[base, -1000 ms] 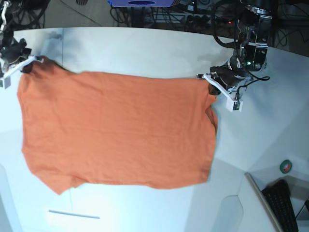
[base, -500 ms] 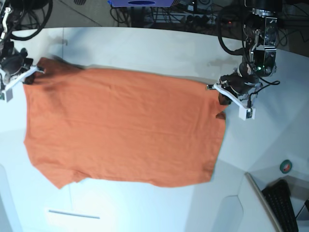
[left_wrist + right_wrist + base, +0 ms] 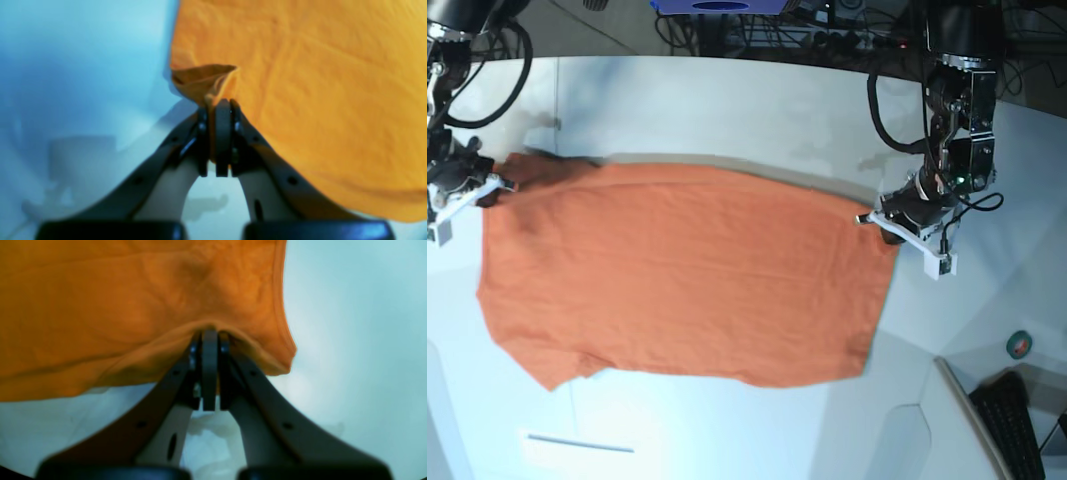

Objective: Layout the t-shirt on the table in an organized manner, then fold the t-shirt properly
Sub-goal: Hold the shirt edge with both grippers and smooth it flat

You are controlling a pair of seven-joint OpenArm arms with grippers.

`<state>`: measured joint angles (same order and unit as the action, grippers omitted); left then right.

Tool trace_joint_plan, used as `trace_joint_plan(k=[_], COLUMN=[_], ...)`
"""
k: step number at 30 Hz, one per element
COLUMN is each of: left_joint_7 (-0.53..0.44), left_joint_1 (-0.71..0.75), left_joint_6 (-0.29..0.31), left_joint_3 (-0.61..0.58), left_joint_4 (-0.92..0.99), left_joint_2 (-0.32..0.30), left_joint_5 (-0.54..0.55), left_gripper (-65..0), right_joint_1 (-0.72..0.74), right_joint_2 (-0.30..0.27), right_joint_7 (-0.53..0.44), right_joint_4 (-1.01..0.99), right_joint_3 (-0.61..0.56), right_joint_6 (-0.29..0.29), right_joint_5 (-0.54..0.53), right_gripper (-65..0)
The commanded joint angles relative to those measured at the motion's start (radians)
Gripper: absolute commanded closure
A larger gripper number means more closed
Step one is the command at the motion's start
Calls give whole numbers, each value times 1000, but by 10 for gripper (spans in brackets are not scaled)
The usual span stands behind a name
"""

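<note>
The orange t-shirt (image 3: 687, 275) is stretched wide across the white table (image 3: 727, 110), held by its two upper corners. On the base view's right, my left gripper (image 3: 892, 228) is shut on one corner; the left wrist view shows the fabric (image 3: 300, 83) bunched between the closed jaws of that gripper (image 3: 218, 106). On the base view's left, my right gripper (image 3: 489, 190) is shut on the other corner; in the right wrist view the hem (image 3: 133, 306) folds into the pinched gripper (image 3: 209, 335). The lower edge of the shirt lies on the table.
A thin white strip (image 3: 579, 442) lies on the table near the front left. A green tape roll (image 3: 1019, 345) and a black keyboard (image 3: 1015, 425) sit at the right. Cables (image 3: 757, 30) run behind the table's far edge.
Both grippers have moved toward the near side of the table, carrying the shirt's upper edge with them. The shirt has shifted right and is pulled tauter.
</note>
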<state>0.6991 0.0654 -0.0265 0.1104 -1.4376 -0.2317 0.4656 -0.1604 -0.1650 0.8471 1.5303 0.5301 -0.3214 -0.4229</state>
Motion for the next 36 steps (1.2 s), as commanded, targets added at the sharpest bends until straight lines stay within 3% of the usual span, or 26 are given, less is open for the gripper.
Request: trace_joint_plan(k=[1,12,18,24,28,36], left_joint_7=[-19,-20,-22,-22,-22,-25], left_joint_1=[-25,-149,-206,-256,-269,-313], left_joint_6=[0,-3,-3,-3,-3,-3], left_joint_3=[5,5,7,107,74,68], left_joint_4=[-2,136,206,263,289,369], left_joint_2=[-8,32,33,58,58,58], left_joint_5=[2,2,2,-6,-6,-6], left_gripper=[0,0,0,0,0,0], right_joint_1=[26,181,235,296,321,327], right_joint_2=[-15,-81,-81,-83,-75,-74], right_joint_7=[-19,-28,-28,-65,-76,-122], right_joint_4=[0,-198,-254,-330,-363,-391], right_joint_3=[3,-55,-55,-57,-57,-55], right_joint_6=[1,5,5,3,-3,-3], right_joint_5=[-12,-12,-11,46,120,126], right_gripper=[0,0,0,0,0,0])
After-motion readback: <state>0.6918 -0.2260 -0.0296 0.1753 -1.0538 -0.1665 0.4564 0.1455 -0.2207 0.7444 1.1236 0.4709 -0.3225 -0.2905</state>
